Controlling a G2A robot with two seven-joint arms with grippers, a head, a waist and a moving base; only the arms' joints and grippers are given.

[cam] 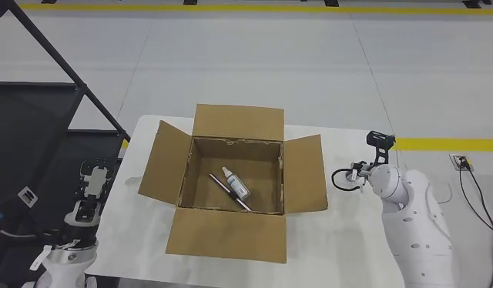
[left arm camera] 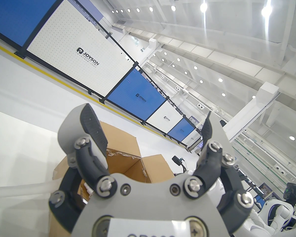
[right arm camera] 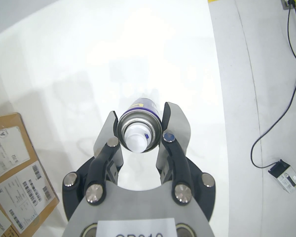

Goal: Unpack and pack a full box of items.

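Observation:
An open cardboard box (cam: 231, 172) sits mid-table with all flaps spread. Inside lie a small white bottle (cam: 236, 182) and a dark thin stick (cam: 229, 191). To the right of the box, over the white table, my right gripper (right arm camera: 141, 113) is shut on a purple spray can (right arm camera: 140, 120) whose white cap points at the wrist camera; I cannot tell whether the can touches the table. The same gripper (cam: 354, 172) hangs near the box's right flap (right arm camera: 14, 168). My left gripper (left arm camera: 148, 117) is open and holds nothing, tilted upward at the table's left edge (cam: 94, 176), with the box (left arm camera: 123, 149) beyond it.
The white table (cam: 339, 234) has bare surface right of the box and in front of it. A black frame (cam: 92, 103) stands to the left. On the floor to the right lie a black cable (right arm camera: 289, 50) and an adapter (right arm camera: 285, 176).

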